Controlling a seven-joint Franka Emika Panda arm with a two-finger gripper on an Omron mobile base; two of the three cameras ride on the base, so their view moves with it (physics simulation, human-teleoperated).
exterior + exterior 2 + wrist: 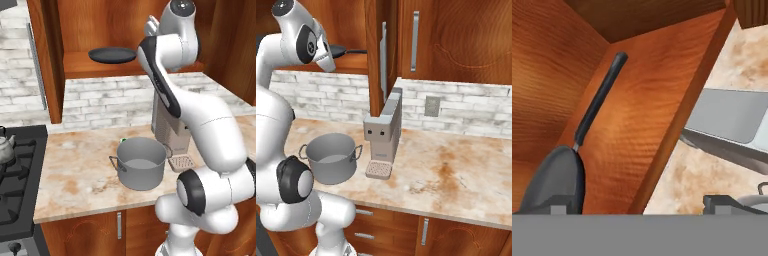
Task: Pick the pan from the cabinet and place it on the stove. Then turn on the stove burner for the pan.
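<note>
Pan (112, 55) on cabinet (80, 64) shelf; pot (142, 162) on counter (75, 175) below.

Arm raised high, folded forward; tool (642, 204) tips wide apart

Counter by the range

A grey pot (141, 162) stands on the marble counter (75, 175) beside a coffee machine (384, 132); a silver kettle (5, 147) sits far left.
</note>
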